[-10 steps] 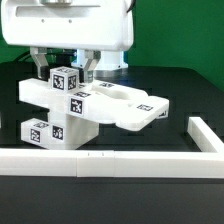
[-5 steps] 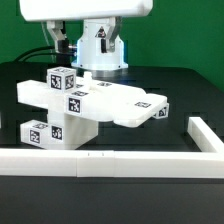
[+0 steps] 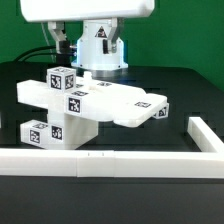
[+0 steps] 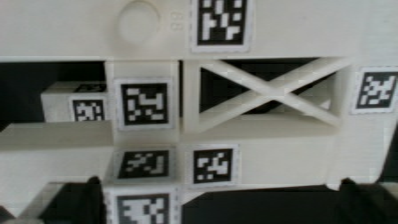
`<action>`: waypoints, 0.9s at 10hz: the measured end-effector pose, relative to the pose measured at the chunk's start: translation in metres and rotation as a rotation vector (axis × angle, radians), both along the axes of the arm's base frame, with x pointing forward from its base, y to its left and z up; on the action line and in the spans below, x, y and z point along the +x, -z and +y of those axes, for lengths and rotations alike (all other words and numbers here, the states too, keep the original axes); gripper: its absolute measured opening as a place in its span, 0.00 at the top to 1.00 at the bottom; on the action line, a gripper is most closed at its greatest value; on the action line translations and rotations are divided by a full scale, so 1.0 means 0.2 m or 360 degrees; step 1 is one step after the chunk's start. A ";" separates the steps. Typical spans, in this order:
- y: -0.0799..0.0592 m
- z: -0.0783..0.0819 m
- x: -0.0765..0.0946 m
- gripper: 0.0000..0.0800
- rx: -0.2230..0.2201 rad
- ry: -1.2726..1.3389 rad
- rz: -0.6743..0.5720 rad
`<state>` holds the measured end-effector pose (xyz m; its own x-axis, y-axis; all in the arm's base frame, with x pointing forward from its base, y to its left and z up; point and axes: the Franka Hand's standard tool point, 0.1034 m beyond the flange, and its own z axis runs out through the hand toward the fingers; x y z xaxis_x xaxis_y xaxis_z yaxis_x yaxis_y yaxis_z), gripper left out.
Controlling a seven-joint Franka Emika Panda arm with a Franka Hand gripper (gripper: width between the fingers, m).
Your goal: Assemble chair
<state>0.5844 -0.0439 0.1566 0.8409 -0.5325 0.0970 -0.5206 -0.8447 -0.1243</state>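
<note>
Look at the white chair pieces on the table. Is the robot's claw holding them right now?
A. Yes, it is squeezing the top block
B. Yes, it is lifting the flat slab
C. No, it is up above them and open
C: the gripper is open, its fingers apart over the chair pieces with nothing pinched between them.

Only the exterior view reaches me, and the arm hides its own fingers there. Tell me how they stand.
Observer: In the wrist view the dark fingers stand wide apart, with nothing held between them.
Operator: Say what lies under them.
Observer: The matte white chunky plastic chair assembly, with an X-shaped brace that your view does not show.
Operator: Report the tags there.
Observer: Several black-and-white square tags face the wrist camera; one sits right beside the brace.
</note>
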 end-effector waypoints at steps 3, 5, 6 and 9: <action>0.01 0.33 -0.16 0.19 0.0044 0.0035 -0.0014; 0.04 0.37 -0.20 0.19 0.0034 -0.0020 0.0000; 0.04 0.36 -0.19 0.19 0.0032 -0.0013 -0.0004; 0.05 0.38 -0.20 0.19 -0.0003 -0.0181 -0.0008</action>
<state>0.5452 0.0313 0.1473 0.8952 -0.4337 0.1022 -0.4209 -0.8984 -0.1252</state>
